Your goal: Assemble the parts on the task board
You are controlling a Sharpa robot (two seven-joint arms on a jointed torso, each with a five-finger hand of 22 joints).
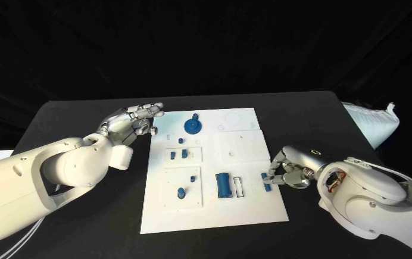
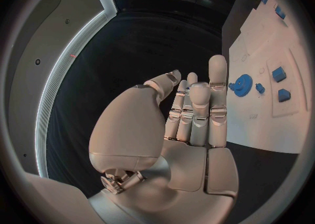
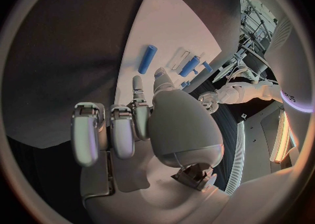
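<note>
The white task board [image 1: 249, 211] lies in the middle of the black table. On it are a blue gear [image 1: 194, 126] [image 2: 243, 84], a long blue cylinder [image 1: 222, 186] [image 3: 189, 66], two small blue blocks [image 1: 178, 153] [image 2: 279, 73] and a blue oval piece [image 1: 181, 193]. A short blue peg [image 1: 267, 184] [image 3: 147, 59] lies by the board's right edge. My right hand [image 1: 287, 175] [image 3: 141, 124] hovers at that edge with its fingertips just short of the peg and nothing in its grasp. My left hand [image 1: 136, 122] [image 2: 190, 108] sits beside the board's far left corner, fingers stretched out, holding nothing.
A white padded object [image 1: 373, 122] lies at the table's right edge. Bare black table [image 1: 86, 116] surrounds the board on every side. A narrow white slot [image 1: 240, 186] sits between the long cylinder and the peg.
</note>
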